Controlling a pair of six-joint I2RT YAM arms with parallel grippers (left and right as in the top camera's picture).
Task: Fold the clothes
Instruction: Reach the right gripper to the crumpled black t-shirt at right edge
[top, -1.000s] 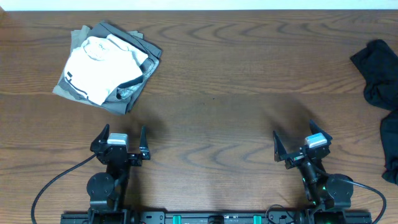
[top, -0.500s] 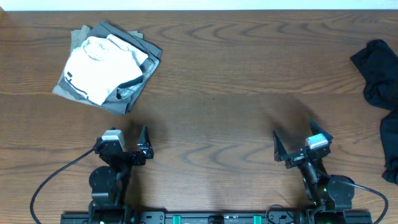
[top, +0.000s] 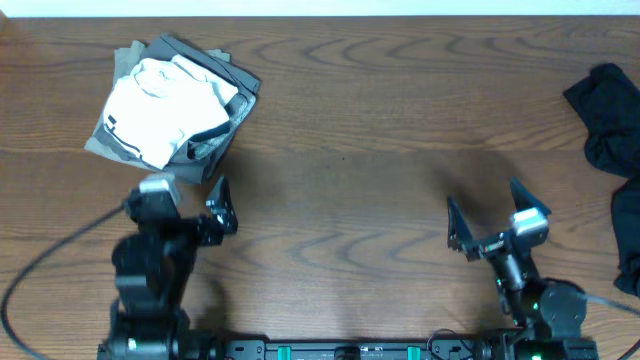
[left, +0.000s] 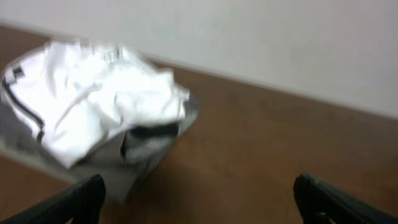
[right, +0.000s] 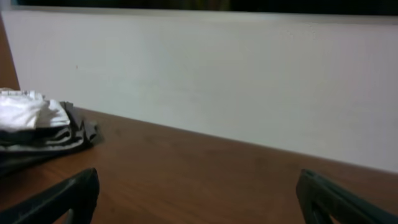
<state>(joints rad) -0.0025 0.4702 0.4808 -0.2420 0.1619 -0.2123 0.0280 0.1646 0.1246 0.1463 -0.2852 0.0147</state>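
- At 7 o'clock on the table: left gripper (top: 188, 205), black fingers (left: 84, 198) spread wide apart, clamped on nothing, touching nothing.
- Ahead of it, toward 11 o'clock: folded white garment (top: 160, 105) lying on top of a stack of folded grey garments (top: 215, 140). Close to the fingertips but apart from them. Blurred in the left wrist view.
- At 5 o'clock: right gripper (top: 485, 205), black fingers (right: 68, 196) likewise fully parted, empty, over bare wood.
- At 3 o'clock, at the right edge of the table: black soft-fabric shirt (top: 610, 110), crumpled and unfolded, partly cut off by the edge of the overhead view. Well apart from both grippers. No logo or collar to be made out.
- Surface: dark brown wooden table (top: 340, 120) with strong wavy grain.
- From the base of the left arm, toward 8 o'clock: black cable (top: 40, 280) curving across the wood.
- Beyond the far edge, at 12 o'clock: plain white wall (right: 217, 74), seen in both wrist views.
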